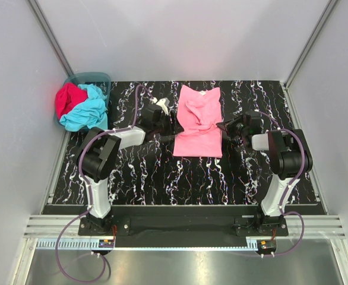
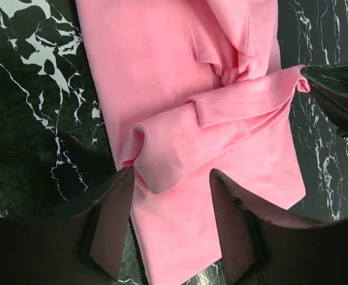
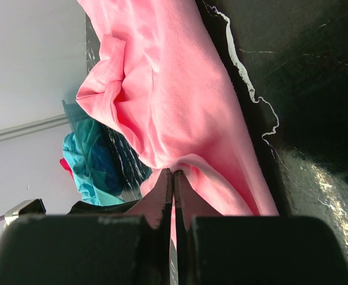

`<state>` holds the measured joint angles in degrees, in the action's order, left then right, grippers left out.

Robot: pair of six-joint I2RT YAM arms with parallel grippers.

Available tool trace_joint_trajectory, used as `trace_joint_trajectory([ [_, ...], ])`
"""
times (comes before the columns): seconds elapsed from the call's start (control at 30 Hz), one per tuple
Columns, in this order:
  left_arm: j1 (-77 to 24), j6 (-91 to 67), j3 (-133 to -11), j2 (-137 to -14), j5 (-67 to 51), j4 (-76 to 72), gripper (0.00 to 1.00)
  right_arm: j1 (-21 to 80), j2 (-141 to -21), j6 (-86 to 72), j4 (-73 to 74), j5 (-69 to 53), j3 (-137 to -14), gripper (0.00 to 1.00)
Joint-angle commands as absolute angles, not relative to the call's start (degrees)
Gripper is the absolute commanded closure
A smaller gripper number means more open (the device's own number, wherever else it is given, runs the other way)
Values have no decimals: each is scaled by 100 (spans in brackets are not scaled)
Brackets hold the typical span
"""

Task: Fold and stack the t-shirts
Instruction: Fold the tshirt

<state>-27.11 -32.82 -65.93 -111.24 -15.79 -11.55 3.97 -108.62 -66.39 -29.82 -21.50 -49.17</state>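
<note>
The left gripper (image 2: pixel 173 178) is released, its jaws partly open just over the pink t-shirt (image 2: pixel 162 71). A doubled-over fold of the shirt's edge lies between them, and whether either finger touches it cannot be told. The right gripper (image 3: pixel 173 173) is clenched on a pinch of the same shirt, the fabric drawn to a point at its tips. The rest of the shirt lies on the black marbled table (image 2: pixel 31 119) between the two grippers and beyond their jaws. Well off the left gripper's outer side, the turquoise t-shirt (image 1: pixel 89 114) and red t-shirt (image 1: pixel 68 100) sit bunched at the teal basket (image 1: pixel 94 76).
</note>
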Motion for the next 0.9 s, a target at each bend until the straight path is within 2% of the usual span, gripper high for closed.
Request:
trace_joint_trajectory([
  [0.0,-2698,-3181,-6733,-10881,-1485,-1213,42,352,-10863,-6680,-3278,-2065,-4904,100],
  [0.87,-2777,-3472,-6732,-11364,-1679,-1582,44,334,-10969,-6706,-3331,-2092,-4904,100],
])
